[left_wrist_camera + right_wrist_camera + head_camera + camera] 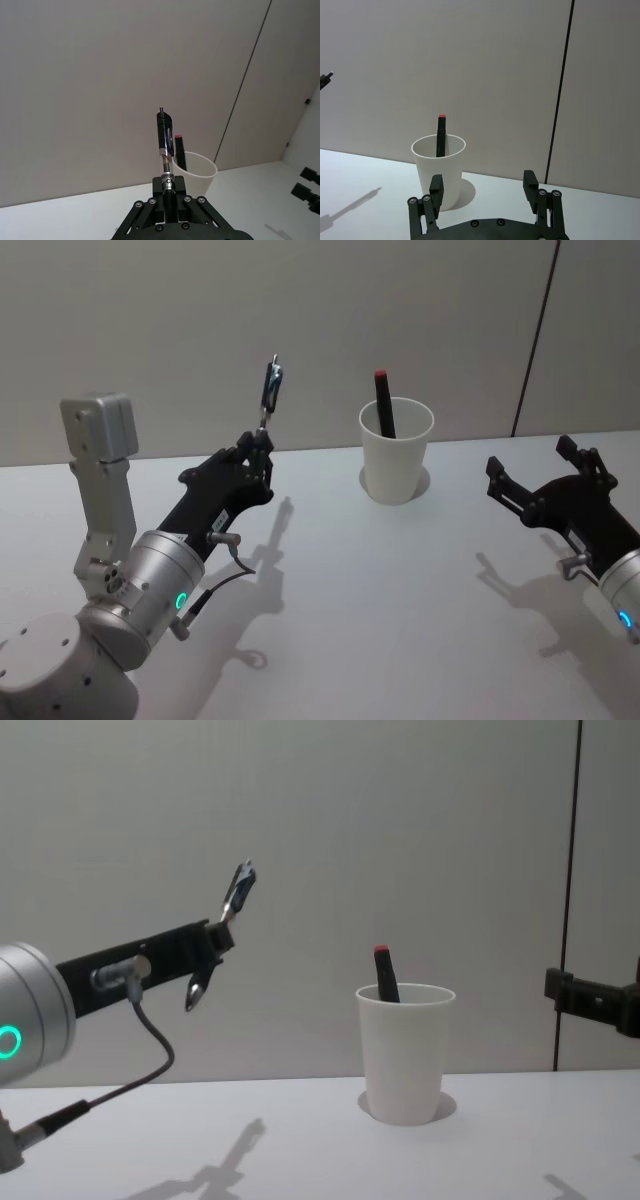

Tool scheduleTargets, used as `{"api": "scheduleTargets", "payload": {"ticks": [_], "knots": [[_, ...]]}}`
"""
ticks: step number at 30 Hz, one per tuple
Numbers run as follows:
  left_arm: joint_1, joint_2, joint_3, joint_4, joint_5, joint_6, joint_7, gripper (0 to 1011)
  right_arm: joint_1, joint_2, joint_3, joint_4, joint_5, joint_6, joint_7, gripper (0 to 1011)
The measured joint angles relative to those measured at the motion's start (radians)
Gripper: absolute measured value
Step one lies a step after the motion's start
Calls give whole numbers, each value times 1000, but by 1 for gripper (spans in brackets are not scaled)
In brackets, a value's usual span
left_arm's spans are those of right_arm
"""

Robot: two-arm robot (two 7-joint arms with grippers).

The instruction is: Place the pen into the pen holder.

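One pen (165, 147), marking (168, 175) unreadable, left jaws

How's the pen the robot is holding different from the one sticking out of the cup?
The held pen is in the air, pinched in the left tool; the cup pen leans inside the white cup. The held pen has a clear barrel with a black clip; the cup pen is solid black with a red end. Both point upward.

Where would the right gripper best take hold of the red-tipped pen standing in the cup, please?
Grip the red-tipped pen by its short length above the cup rim, coming down from above: the rest is hidden inside the cup. The right gripper stands open; the left gripper is shut on the other pen.
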Motion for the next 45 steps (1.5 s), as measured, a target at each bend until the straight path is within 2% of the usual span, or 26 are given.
{"api": "scheduleTargets", "payload": {"ticks": [7, 8, 9, 14, 16, 23, 27, 31, 36, 45], "knots": [[-5, 3, -3, 10, -42, -26, -100, 135, 0, 0, 0, 0, 0, 0, 0, 1001], [-5, 3, -3, 10, -42, -26, -100, 135, 0, 0, 0, 0, 0, 0, 0, 1002], [-7, 4, -3, 13, -53, -29, -135, 135, 0, 0, 0, 0, 0, 0, 0, 1002], [-11, 6, -3, 18, -71, -30, -187, 135, 0, 0, 0, 0, 0, 0, 0, 1001], [-15, 7, -2, 23, -86, -26, -233, 135, 0, 0, 0, 0, 0, 0, 0, 1001], [-26, 8, 3, 36, -113, -8, -321, 136, 0, 0, 0, 0, 0, 0, 0, 1002], [-38, 7, 10, 51, -125, 13, -391, 136, 0, 0, 0, 0, 0, 0, 0, 1002], [-55, 1, 18, 72, -126, 36, -456, 135, 0, 0, 0, 0, 0, 0, 0, 1001], [-71, -6, 28, 94, -113, 50, -502, 135, 0, 0, 0, 0, 0, 0, 0, 1001], [-97, -25, 46, 131, -57, 43, -520, 135, 0, 0, 0, 0, 0, 0, 0, 1002]]}}
